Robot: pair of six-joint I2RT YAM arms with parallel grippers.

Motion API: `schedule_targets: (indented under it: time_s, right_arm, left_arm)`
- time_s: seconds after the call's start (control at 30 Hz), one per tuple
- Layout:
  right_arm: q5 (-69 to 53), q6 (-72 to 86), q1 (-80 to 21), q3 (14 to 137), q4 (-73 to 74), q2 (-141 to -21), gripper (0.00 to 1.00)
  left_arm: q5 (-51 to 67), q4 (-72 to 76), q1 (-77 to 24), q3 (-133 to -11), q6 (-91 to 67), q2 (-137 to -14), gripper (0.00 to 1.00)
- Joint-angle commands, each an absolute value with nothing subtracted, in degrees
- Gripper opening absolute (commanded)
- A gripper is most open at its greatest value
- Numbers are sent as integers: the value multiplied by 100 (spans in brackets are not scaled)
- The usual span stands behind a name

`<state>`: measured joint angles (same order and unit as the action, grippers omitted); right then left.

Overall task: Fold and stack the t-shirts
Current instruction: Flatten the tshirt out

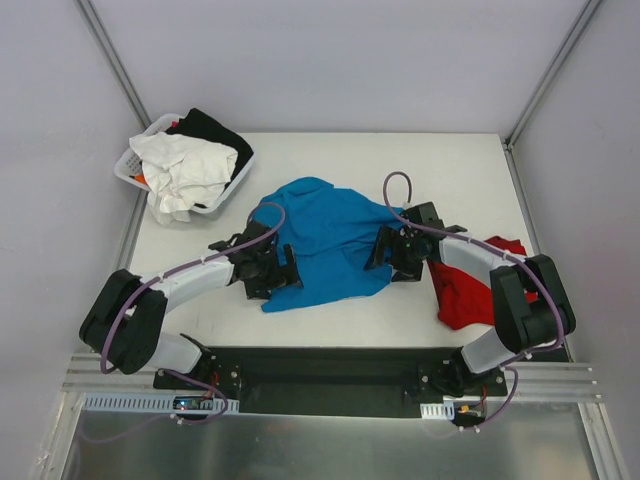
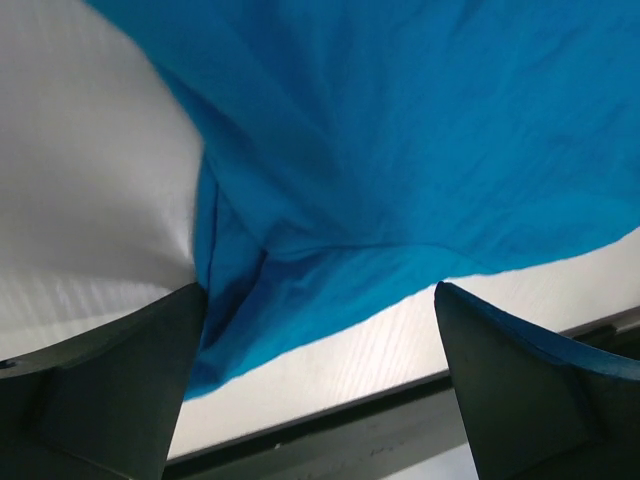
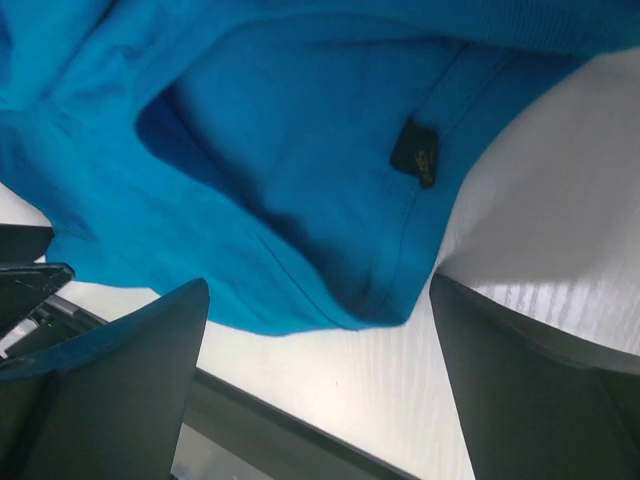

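The turquoise-blue t-shirt (image 1: 330, 235) lies crumpled in the middle of the white table (image 1: 455, 170). The red t-shirt (image 1: 468, 292) lies bunched at the right, partly under my right arm. My left gripper (image 1: 285, 272) stands open at the blue shirt's near-left corner. In the left wrist view the blue t-shirt (image 2: 400, 150) has its hem between the spread fingers of the left gripper (image 2: 318, 300), nothing pinched. My right gripper (image 1: 386, 250) stands open at the shirt's right edge. In the right wrist view the right gripper (image 3: 318, 290) frames the blue t-shirt's (image 3: 280, 150) stitched hem corner, with its black label (image 3: 415, 153).
A white laundry basket (image 1: 135, 172) at the back left holds a white garment (image 1: 185, 165) and a black garment (image 1: 215, 130). The table's near edge (image 2: 400, 385) runs close below both grippers. Grey walls and metal posts enclose the table.
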<state>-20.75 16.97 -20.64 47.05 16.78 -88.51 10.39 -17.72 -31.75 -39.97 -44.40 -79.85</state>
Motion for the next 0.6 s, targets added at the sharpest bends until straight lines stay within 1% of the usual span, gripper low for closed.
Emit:
schedule_targets:
  time_s: [0.0, 0.13, 0.17, 0.2, 0.27, 0.3, 0.33, 0.37, 0.4, 0.5, 0.57]
  right_arm:
    - [-2145, 1916, -2039, 4475, 1248, -8658, 96]
    - [-2171, 2118, -2074, 4210, 1029, -8578, 96]
    - [-2180, 2170, -2126, 4184, 924, -8613, 98]
    - [-2214, 2241, -2179, 4201, 879, -8657, 93]
    - [-2206, 2311, -2346, 4280, 844, -8797, 79]
    - [-2189, 2338, -2408, 4324, 844, -8833, 64]
    - [-2162, 2416, -2434, 4394, 852, -8842, 55]
    - [-2110, 2443, -2513, 4429, 896, -8816, 44]
    - [-1979, 2469, -2557, 4473, 966, -8807, 1]
    - [-1916, 2496, -2671, 4675, 1291, -8640, 1]
    - [-1872, 2418, -2724, 4929, 1791, -8456, 1]
  left_arm:
    - [1204, -1239, -3120, -3700, -4535, -8033, 99]
    - [1248, -1117, -3146, -3647, -4526, -8095, 99]
    - [1248, -1081, -3173, -3665, -4526, -8173, 96]
    - [1274, -977, -3173, -3682, -4552, -8235, 86]
    - [1344, -905, -3234, -3813, -4614, -8419, 47]
    - [1371, -905, -3260, -3875, -4649, -8472, 22]
    - [1380, -914, -3296, -3937, -4702, -8499, 10]
    - [1380, -923, -3339, -4042, -4720, -8473, 0]
    - [1371, -923, -3418, -4069, -4755, -8438, 0]
    - [1415, -1124, -3472, -4201, -4843, -8236, 0]
    - [1345, -1790, -3480, -4594, -4782, -8000, 0]
